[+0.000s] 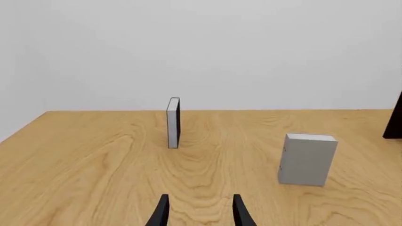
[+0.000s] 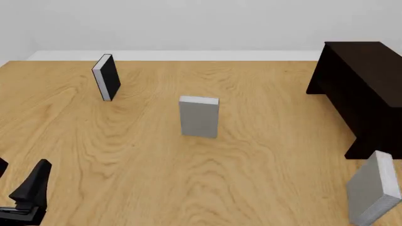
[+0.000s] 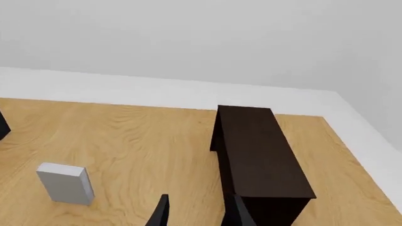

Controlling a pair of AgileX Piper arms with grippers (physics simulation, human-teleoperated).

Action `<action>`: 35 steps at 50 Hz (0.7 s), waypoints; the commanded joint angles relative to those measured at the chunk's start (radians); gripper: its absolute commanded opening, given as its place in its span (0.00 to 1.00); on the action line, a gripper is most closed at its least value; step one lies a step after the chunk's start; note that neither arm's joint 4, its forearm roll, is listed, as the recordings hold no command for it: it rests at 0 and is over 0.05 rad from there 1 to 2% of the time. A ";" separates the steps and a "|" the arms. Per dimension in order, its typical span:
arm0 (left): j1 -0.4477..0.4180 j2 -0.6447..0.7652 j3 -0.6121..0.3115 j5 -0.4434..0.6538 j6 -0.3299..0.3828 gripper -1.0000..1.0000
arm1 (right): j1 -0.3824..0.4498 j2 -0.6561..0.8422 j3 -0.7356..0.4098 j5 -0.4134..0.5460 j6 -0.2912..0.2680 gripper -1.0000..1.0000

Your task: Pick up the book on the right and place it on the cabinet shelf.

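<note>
While the book (image 2: 373, 192) stands tilted, cabinet (image 2: 364, 89) beside it on table (image 2: 157, 160)

Setting: a simulated test bench, not a lived-in room. Evidence: a light wooden table (image 2: 157, 165) with uniform rendered grain fills the floor of every view; behind it stand blank, featureless pale walls (image 1: 220, 47) without fixtures. Contents are sparse props only: a dark cabinet (image 2: 364, 89), a black book (image 2: 107, 76) upright, and two plain grey books (image 2: 199, 117) (image 2: 373, 188) without titles or markings.
</note>
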 commanded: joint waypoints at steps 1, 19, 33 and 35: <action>-0.008 0.000 -0.002 0.000 0.001 1.00 | -0.030 0.127 -0.131 0.131 0.041 1.00; -0.026 -0.001 -0.009 0.004 0.014 1.00 | -0.113 0.260 -0.170 0.245 0.093 1.00; -0.035 -0.001 -0.008 0.006 0.027 1.00 | -0.156 0.312 -0.134 0.262 0.062 1.00; -0.037 -0.001 -0.009 0.008 0.026 1.00 | -0.172 0.316 -0.127 0.262 0.038 1.00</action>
